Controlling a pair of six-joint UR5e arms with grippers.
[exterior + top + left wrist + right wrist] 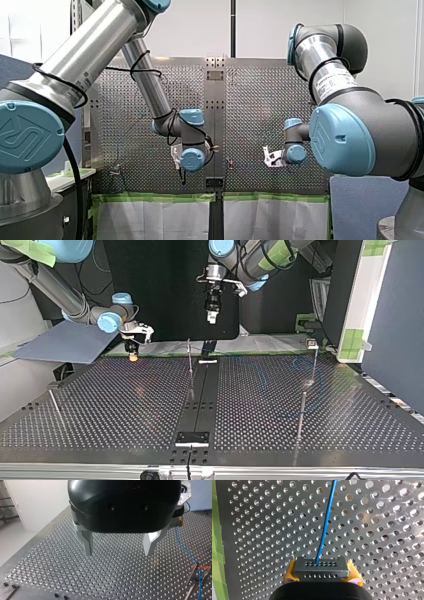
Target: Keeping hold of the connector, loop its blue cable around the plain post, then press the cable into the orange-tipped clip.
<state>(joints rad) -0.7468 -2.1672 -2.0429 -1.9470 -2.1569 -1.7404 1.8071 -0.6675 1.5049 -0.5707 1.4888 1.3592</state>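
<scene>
Orange-tipped clip (201, 568) partly out of view

White walls (200, 30), dark blue partition (395, 315), green tape (155, 197) edging.

The table (112, 577) is bare metal, bright, with faint circular tool marks around some holes; the left gripper (118, 552) has a glossy black plastic shell, and its fingers (87, 542) are pale, matt metal with clean-cut edges; the right gripper (322, 574) carries yellow pads (290, 573), soft-looking and ragged at the corners; the connector (321, 570) is dark, matt plastic pierced with rows of small holes; the blue cable (325, 522) has a smooth, slightly shiny sheath; the clip (194, 576) is thin grey metal with orange tips; green tape (217, 542), matt, lines the table's edge; in the front view the left arm (85, 55) is brushed metal tubing with smooth blue plastic caps.
</scene>
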